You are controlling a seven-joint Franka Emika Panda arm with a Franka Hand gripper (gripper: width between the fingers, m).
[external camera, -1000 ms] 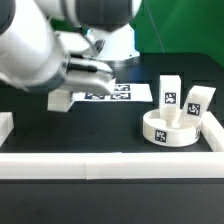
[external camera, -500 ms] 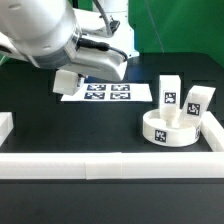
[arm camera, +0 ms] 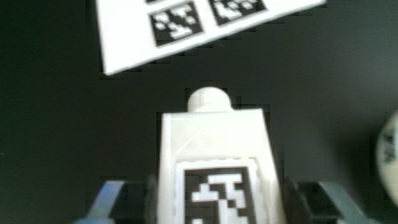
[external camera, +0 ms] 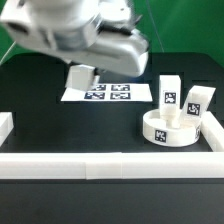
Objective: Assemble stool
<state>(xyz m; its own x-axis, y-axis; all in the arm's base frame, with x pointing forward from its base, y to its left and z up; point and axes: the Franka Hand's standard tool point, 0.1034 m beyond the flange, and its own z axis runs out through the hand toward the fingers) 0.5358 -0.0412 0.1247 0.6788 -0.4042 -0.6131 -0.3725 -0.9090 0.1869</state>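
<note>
A: Gripping a white leg is what the end effector appears to be doing; the wrist view shows the tagged block between its two fingers, peg end pointing away from the camera

B: And in the exterior view that same leg hangs clear above the bench, above the near edge of the marker board, on the exterior view's left of the other parts

A: Right. The round seat lies flat toward the exterior view's right, inside the corner of the white border rails

B: Two more legs stand at it, one upright and one leaning. Whether they are seated in the disc or only resting against it cannot be told

A: So the build looks early to midway: the third leg is carried but not yet brought to the seat, and all joints may remain to be tightened
</note>
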